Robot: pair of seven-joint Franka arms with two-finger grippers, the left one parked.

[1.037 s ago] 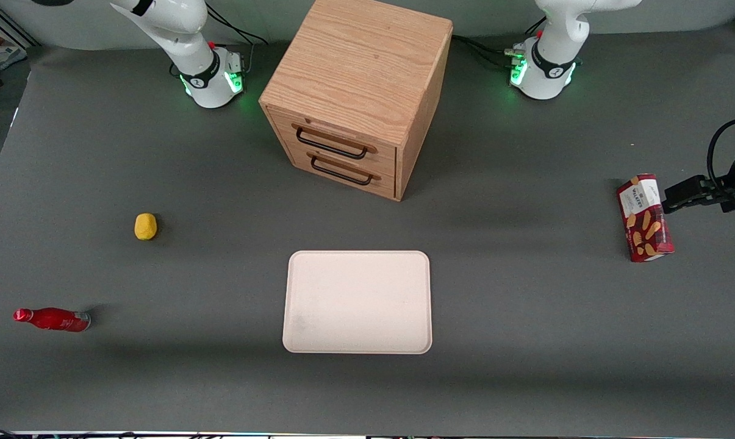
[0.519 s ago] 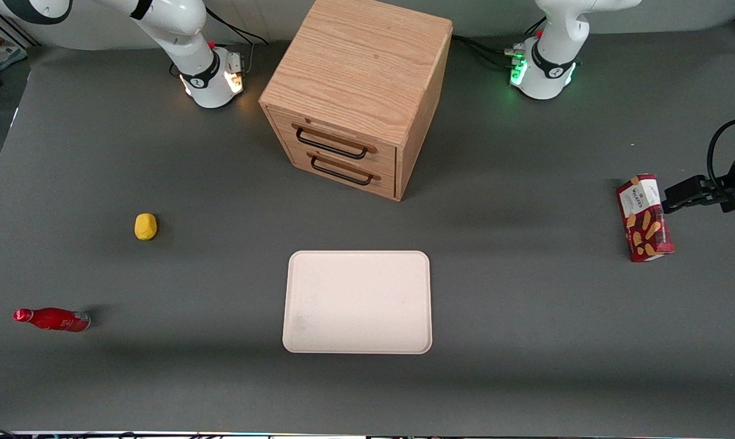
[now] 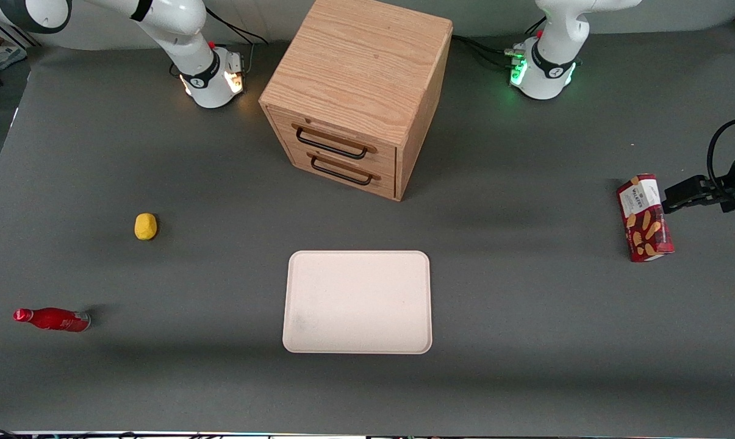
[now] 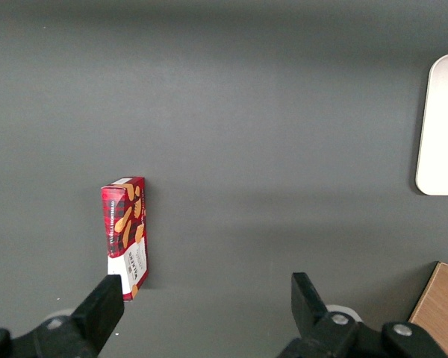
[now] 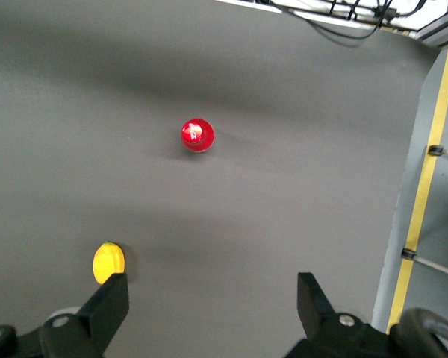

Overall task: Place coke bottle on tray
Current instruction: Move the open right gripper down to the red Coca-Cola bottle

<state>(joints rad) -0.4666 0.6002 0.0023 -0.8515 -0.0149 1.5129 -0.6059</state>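
- Black-fingered and empty, the gripper [image 5: 209, 306] is hanging high above the table with its fingers spread wide apart, looking straight down, probably so the whole working end can be surveyed before any descent.
- Standing upright directly under that gaze is the coke bottle [image 5: 198, 135], showing the wrist camera only its red cap; a yellow lump [image 5: 108, 262] is sitting near it on the grey mat.
- Taking the tray [image 3: 358, 302] as landmark: the coke bottle [image 3: 52, 319] is resting well apart from it, toward the working arm's end of the table, with nothing touching it.
- The yellow lump [image 3: 146, 226] is lying between that bottle and the tray, a little farther from the front camera.
- A wooden drawer cabinet [image 3: 358, 94] is standing farther from the front camera than the tray, and a red biscuit box [image 3: 645, 217] is waiting toward the parked arm's end.
- The tray is lying bare, so the task appears barely begun.
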